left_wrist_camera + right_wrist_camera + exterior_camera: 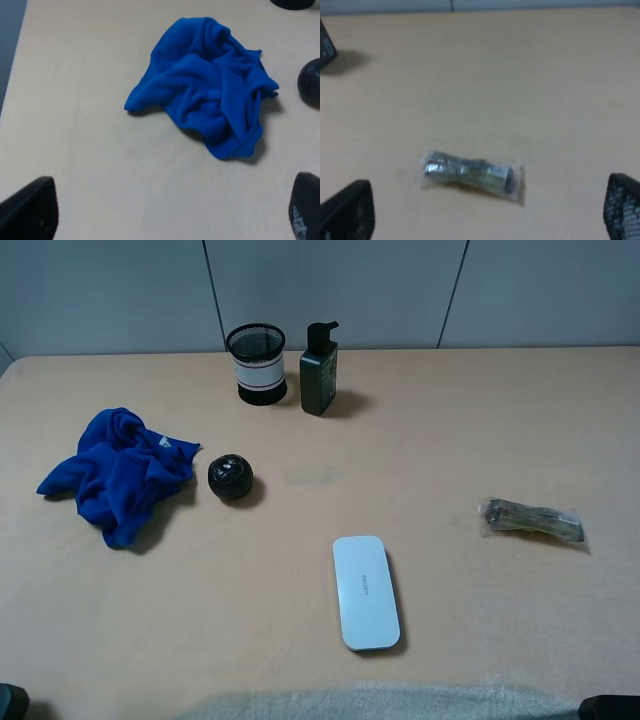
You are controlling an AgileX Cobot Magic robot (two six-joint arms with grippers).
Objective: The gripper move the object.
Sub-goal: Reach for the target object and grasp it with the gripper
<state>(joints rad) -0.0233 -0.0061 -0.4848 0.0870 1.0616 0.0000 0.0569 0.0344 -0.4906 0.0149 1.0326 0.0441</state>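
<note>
**A:** From up high, what is the packet like?

**B:** The packet [531, 521] is small and long, crinkly clear plastic with dark brown and olive stuff inside. It lies flat on the counter [450, 420], on the side of the right claw [485, 211], well apart from the white case [365, 590].

**A:** Any containers?

**B:** A black mesh cup [259, 364] with a white band. Just beside it stands a dark bottle [320, 370] with a pump top. Both are upright and far from both claws. I cannot tell what either holds.

**A:** And the rest?

**B:** A crumpled blue cloth [120, 472] lies on the side of the left claw [165, 215], with a black ball [230, 477] just beside it. The counter is pale tan, and grey wall [350, 290] panels stand behind it.

**A:** The left wrist view?

**B:** The left claw is spread wide, one finger at each edge of the view, gripping nothing. The cloth [210, 95] sits ahead of it, apart from both fingers. The ball [311, 82] shows beyond the cloth, off to one side.

**A:** And the right wrist?

**B:** The right claw is spread wide too, with nothing in its grip. The packet [472, 175] lies ahead of it, between the lines of the two fingers and touching neither. It is blurred, though the shiny wrapper and dark filling show. A corner of the bottle [326, 47] shows far ahead, off to one side.
</note>
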